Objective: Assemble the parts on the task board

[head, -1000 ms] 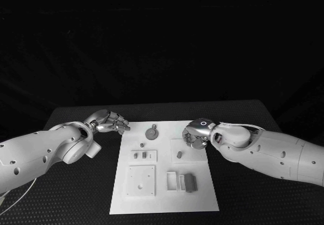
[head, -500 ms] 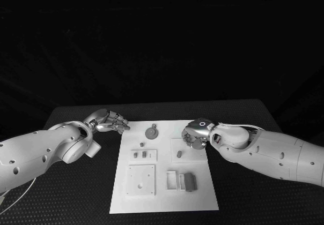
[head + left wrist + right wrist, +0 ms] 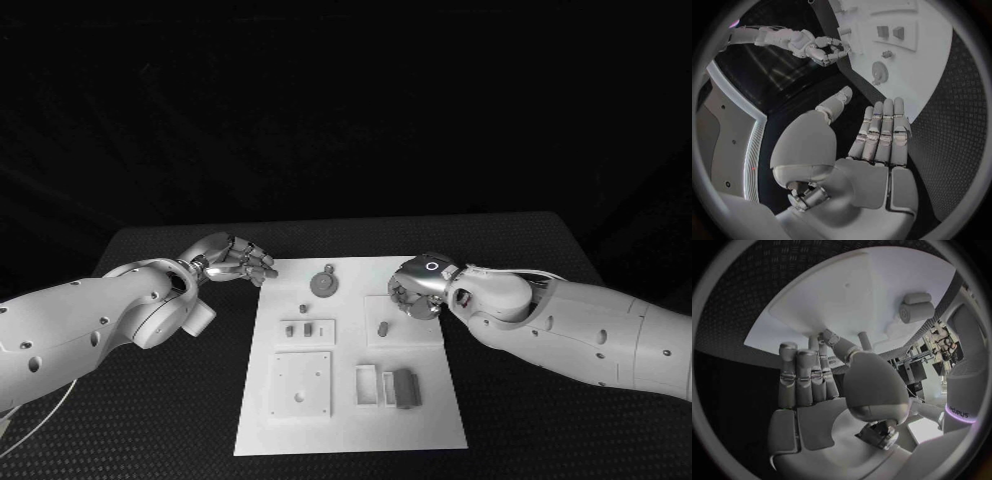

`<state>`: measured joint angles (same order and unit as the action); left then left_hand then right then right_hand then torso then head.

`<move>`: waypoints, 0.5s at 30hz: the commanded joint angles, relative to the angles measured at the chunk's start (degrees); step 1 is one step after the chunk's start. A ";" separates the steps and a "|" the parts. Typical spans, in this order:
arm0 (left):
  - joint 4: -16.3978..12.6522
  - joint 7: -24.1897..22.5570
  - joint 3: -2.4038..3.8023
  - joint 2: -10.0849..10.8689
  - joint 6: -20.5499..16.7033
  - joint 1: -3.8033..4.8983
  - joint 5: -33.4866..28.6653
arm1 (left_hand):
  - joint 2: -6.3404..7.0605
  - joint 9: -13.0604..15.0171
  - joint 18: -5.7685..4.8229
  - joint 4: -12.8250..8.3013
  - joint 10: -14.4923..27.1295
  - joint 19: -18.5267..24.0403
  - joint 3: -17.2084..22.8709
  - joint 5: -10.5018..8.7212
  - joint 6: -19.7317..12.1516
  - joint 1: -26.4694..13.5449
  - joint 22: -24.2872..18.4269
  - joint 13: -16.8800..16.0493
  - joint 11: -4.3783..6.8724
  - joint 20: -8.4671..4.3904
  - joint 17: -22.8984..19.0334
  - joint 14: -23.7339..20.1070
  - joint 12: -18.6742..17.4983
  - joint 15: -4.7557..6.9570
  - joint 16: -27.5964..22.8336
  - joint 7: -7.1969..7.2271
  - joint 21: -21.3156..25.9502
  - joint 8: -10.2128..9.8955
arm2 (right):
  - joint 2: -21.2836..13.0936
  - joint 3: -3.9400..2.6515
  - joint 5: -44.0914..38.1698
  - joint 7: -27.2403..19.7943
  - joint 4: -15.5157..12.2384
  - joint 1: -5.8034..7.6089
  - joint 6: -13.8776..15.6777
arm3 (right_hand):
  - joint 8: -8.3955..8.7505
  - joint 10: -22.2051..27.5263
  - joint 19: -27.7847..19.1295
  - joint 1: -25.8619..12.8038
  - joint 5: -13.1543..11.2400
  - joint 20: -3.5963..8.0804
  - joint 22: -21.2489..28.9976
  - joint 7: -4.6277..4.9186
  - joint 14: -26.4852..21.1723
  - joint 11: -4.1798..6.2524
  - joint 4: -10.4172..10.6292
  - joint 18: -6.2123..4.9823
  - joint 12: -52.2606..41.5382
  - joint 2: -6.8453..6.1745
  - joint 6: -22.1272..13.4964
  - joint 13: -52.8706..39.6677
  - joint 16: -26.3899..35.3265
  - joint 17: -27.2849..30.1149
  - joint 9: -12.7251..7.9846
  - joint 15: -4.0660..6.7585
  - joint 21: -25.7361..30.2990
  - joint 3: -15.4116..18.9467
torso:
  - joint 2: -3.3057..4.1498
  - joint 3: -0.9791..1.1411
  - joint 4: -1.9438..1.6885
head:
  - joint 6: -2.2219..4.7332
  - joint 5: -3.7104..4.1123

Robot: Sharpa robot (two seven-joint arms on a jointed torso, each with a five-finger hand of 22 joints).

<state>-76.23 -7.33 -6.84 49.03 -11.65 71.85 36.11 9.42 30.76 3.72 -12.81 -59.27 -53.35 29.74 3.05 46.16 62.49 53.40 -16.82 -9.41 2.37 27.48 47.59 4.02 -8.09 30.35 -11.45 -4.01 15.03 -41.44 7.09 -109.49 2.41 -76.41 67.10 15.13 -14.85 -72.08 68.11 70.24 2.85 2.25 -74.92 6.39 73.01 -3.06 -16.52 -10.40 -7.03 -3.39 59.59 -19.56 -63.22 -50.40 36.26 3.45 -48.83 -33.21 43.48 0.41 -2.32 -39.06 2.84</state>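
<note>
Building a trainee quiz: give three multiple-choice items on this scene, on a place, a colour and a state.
1. Where on the task board does the round part lie? A by its far edge; B by its near edge; C in its middle.
2. The task board is: A black; B white; C blue.
3. The left hand: A grips a part; B presses the board; C holds nothing.
Answers: A, the head view shows it far; B, white against the black table; C, its palm is bare.
</note>
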 commanded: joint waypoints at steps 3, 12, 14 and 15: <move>0.01 -0.22 0.04 0.00 0.58 0.04 -0.21 | 0.04 -0.06 0.73 0.10 -0.07 -0.03 -0.38 -0.21 -0.18 -0.51 -0.06 0.09 -0.16 0.24 0.09 0.19 -0.08 -0.21 -0.30 -0.07 0.08 0.25 | -0.12 0.18 -1.64 1.44 0.18 -0.25 0.38 | -0.22 -0.47 0.47 0.66 -0.11 0.07 -0.87 0.00 0.38 0.08 -0.18 -4.60 -0.10 -0.02 0.51 0.01 -0.33 0.07 0.05 0.01 -0.27 -0.19 | 0.01 0.03 0.01 | 0.01 -0.01; 0.24 -0.11 0.04 -0.03 0.74 0.04 -0.20 | 0.02 -0.06 0.73 0.18 -0.07 -0.03 -0.45 -0.21 -0.20 -0.59 -0.08 0.14 -0.16 0.25 0.16 0.21 -0.07 -0.21 -0.36 -0.08 0.07 0.28 | -0.85 0.16 -1.46 1.38 -0.67 -0.24 1.18 | -0.36 -1.00 0.80 0.63 -0.12 0.14 -0.90 -0.07 0.61 0.25 -0.15 -4.60 -0.07 -0.13 0.79 0.16 -0.47 0.04 0.08 0.17 -0.39 -0.04 | 0.02 0.00 0.03 | -0.03 0.04; 0.30 -0.09 0.04 -0.02 0.74 0.04 -0.19 | 0.03 -0.06 0.73 0.19 -0.07 -0.03 -0.46 -0.21 -0.20 -0.60 -0.08 0.15 -0.16 0.25 0.17 0.21 -0.07 -0.21 -0.37 -0.08 0.07 0.28 | -1.11 0.15 -1.46 1.41 -0.87 -0.23 1.41 | -0.39 -1.09 0.84 0.62 -0.12 0.15 -0.90 -0.10 0.64 0.27 -0.15 -4.60 -0.06 -0.18 0.85 0.18 -0.49 0.03 0.09 0.20 -0.40 -0.02 | 0.00 0.01 0.03 | -0.01 0.05; 0.33 -0.09 0.04 -0.02 0.77 0.04 -0.19 | 0.02 -0.06 0.73 0.19 -0.07 -0.03 -0.46 -0.21 -0.21 -0.60 -0.09 0.15 -0.16 0.25 0.18 0.21 -0.07 -0.21 -0.37 -0.08 0.07 0.28 | -1.24 0.15 -1.46 1.49 -0.99 -0.23 1.59 | -0.40 -1.14 0.86 0.60 -0.12 0.16 -0.90 -0.11 0.65 0.29 -0.15 -4.60 -0.06 -0.22 0.88 0.19 -0.50 0.03 0.10 0.21 -0.41 0.00 | -0.01 0.00 0.03 | 0.00 0.05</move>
<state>-75.87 -7.19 -6.84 49.05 -11.61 71.85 36.11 9.42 30.76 3.52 -12.67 -59.27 -53.35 29.60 3.05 46.16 62.49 53.40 -16.76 -9.41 2.36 27.59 47.59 4.02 -8.09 30.35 -11.45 -4.01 15.03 -42.25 7.20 -109.89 2.85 -77.36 66.92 16.32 -14.85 -72.81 68.54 70.43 2.65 2.45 -74.92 6.27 73.41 -2.76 -16.60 -10.18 -6.77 -3.29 60.16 -19.33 -63.44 -50.40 36.24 3.46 -49.03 -33.12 43.49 0.42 -2.30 -39.06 2.87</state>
